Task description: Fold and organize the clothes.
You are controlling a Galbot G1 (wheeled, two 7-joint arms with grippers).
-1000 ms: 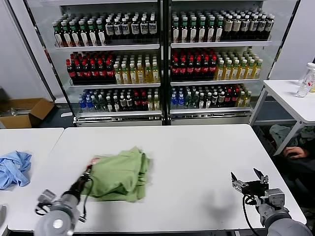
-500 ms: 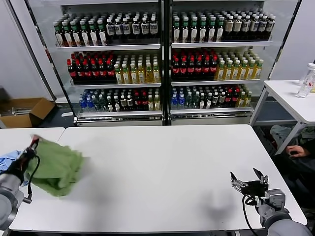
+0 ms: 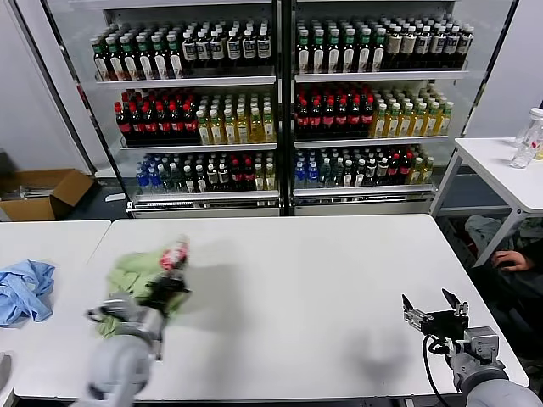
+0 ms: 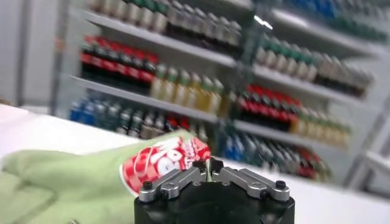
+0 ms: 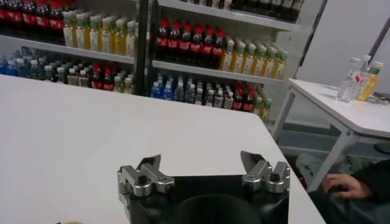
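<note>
The light green T-shirt [image 3: 125, 281] is bunched over the left part of the white table [image 3: 322, 280], its red-and-white print [image 3: 174, 253] turned up at the top. My left gripper [image 3: 172, 275] is shut on a fold of the cloth just beside that print. In the left wrist view the black fingertips [image 4: 199, 165] pinch the green fabric [image 4: 73, 189] next to the print [image 4: 161, 165], and the left gripper [image 4: 208, 165] shows no gap. My right gripper [image 3: 433, 305] waits open near the table's front right corner, nothing between its fingers [image 5: 149, 165].
A light blue garment [image 3: 24, 290] lies on the neighbouring table at far left. Glass-door fridges full of bottles [image 3: 280, 110] stand behind. A side table [image 3: 505, 174] with bottles [image 3: 528, 140] and a person's hand [image 3: 512, 261] are at right; a cardboard box [image 3: 38, 193] sits on the floor.
The left arm lifted the green shirt off the table, swung it far left, and has now swung it back right over the table's left part. The right arm has stayed put.
</note>
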